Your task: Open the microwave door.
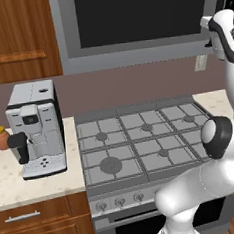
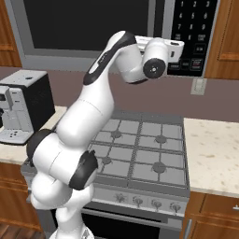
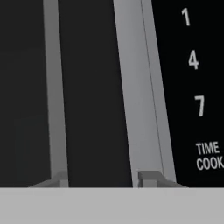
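Note:
The microwave door (image 1: 140,16) is a grey-framed panel with a dark glass window above the stove, and it sits flush with the microwave front. In the hand view its black bar handle (image 3: 94,109) runs upright between my gripper (image 3: 103,179) tips, which press against the bar's two sides. The door's grey frame edge (image 3: 140,87) lies just right of the handle. From the right base view my arm reaches up to the door's right edge (image 2: 158,18), and the hand (image 2: 163,46) hides the fingers.
The keypad panel (image 2: 193,32) sits right of the door. Below is a gas stove (image 1: 141,137) with knobs along its front. A coffee machine (image 1: 34,126) and a small brown jar (image 1: 0,138) stand on the left counter. A wooden cabinet (image 1: 16,37) hangs upper left.

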